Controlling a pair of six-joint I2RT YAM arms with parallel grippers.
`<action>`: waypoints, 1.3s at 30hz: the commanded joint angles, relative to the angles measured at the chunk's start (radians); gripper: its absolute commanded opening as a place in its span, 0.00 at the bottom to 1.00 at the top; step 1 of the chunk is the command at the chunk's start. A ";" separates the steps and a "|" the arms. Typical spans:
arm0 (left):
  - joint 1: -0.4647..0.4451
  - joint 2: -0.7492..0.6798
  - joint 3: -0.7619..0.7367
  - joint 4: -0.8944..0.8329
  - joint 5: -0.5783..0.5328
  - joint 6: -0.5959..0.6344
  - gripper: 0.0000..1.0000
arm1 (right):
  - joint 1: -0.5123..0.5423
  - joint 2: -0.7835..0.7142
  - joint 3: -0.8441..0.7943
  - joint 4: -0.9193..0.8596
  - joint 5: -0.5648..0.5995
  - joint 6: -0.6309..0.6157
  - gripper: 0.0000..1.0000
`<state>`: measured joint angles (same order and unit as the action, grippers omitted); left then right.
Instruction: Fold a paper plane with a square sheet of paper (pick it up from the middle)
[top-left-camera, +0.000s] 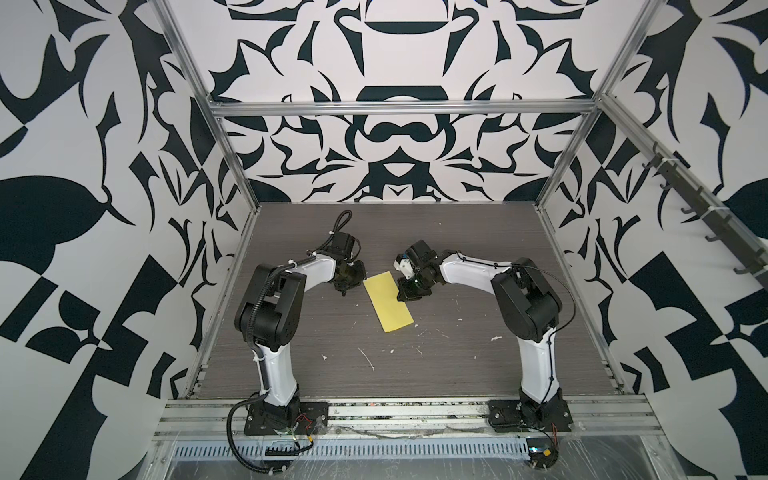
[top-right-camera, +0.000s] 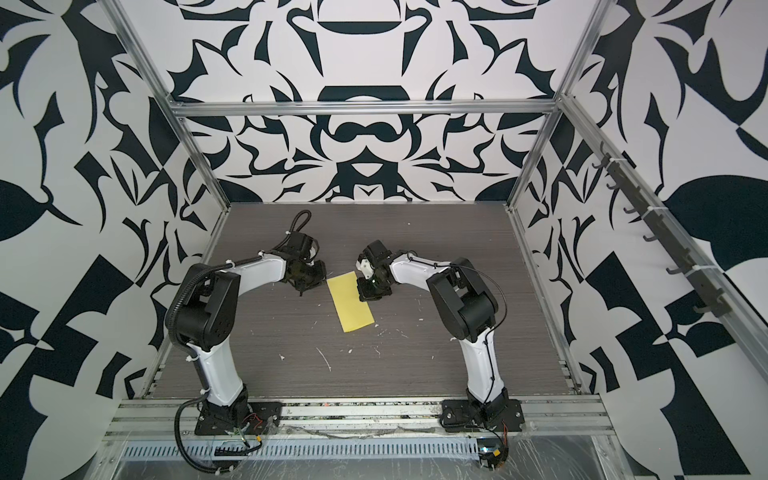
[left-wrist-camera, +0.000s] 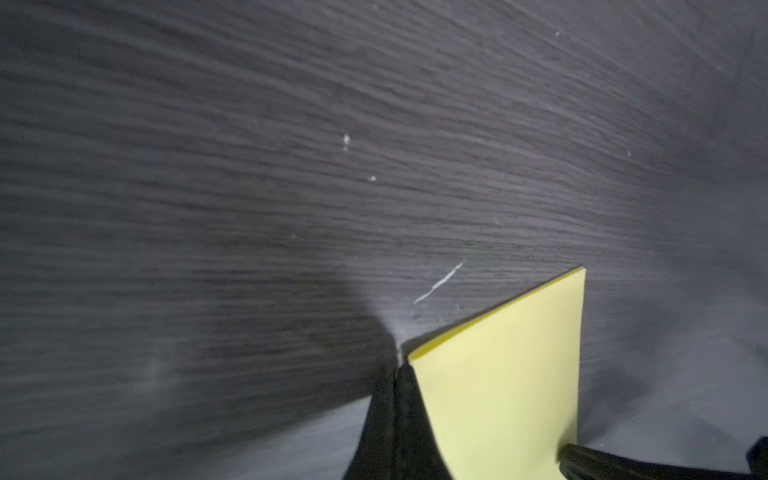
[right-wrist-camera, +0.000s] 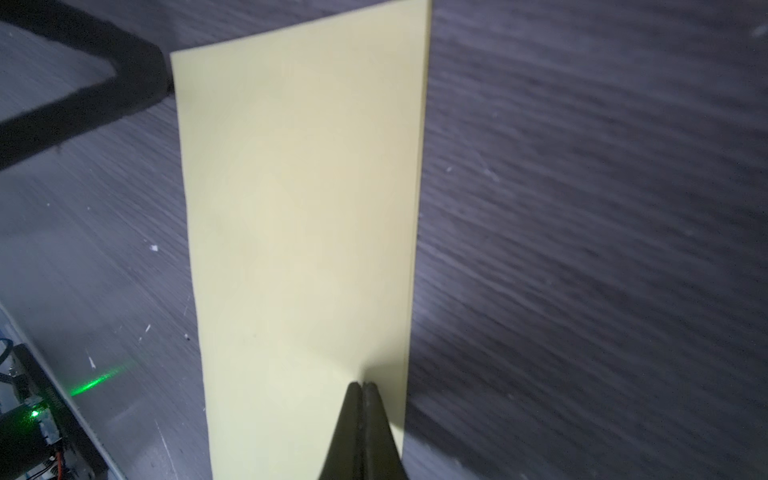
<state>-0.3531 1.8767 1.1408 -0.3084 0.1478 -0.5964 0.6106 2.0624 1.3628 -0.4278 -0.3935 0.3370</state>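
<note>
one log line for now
paper: folded rectangle on table | left end effector: shut by its corner | right end effector: shut, tip over it

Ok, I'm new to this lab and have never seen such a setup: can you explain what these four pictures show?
This is a two-armed robot: a left arm and a right arm reach over a dark table. Two pictures look down from overhead, side by side; the other two come from a camera on each wrist. Between the arms lies a yellow sheet of paper, folded into a long rectangle. The left gripper is shut, its tip at one corner of the paper; the right gripper is shut too, its tip over the paper near a long edge. Neither seems to hold it. White flecks dot the table.
</note>
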 joint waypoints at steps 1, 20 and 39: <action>-0.005 -0.088 -0.011 -0.043 0.006 -0.020 0.00 | -0.011 0.090 -0.071 -0.103 0.227 -0.002 0.00; -0.079 -0.078 -0.132 0.012 0.157 -0.102 0.00 | -0.012 0.102 -0.072 -0.108 0.228 0.006 0.00; -0.078 -0.148 -0.110 -0.138 0.004 -0.019 0.00 | -0.012 0.099 -0.071 -0.112 0.230 0.013 0.00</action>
<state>-0.4339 1.7767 1.0225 -0.3874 0.1753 -0.6273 0.6113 2.0609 1.3602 -0.4259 -0.3889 0.3450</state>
